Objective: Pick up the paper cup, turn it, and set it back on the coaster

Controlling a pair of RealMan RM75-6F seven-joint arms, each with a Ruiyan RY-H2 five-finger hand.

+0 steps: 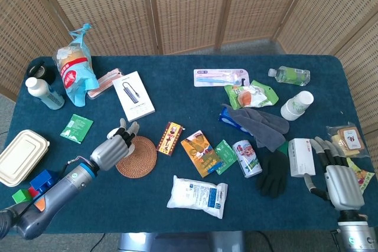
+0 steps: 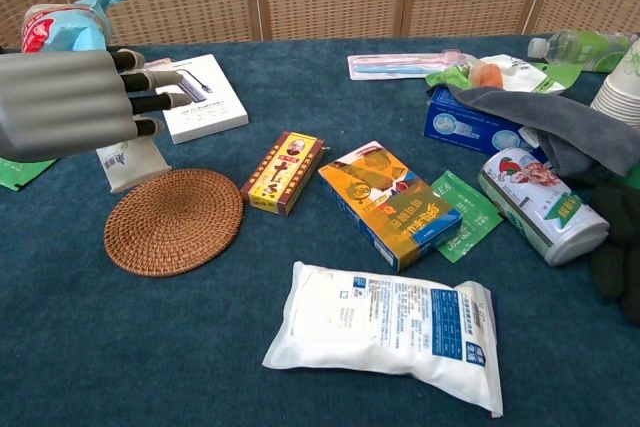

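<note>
The left hand (image 2: 70,102) is wrapping its fingers around the paper cup (image 2: 132,164), holding it mouth-down just beyond the far edge of the coaster (image 2: 174,220). The pick-up and turn are looking done, while setting it onto the coaster is remaining; the right hand (image 1: 339,181) is hovering, fingers apart, above the desk (image 1: 177,69), holding nothing
</note>
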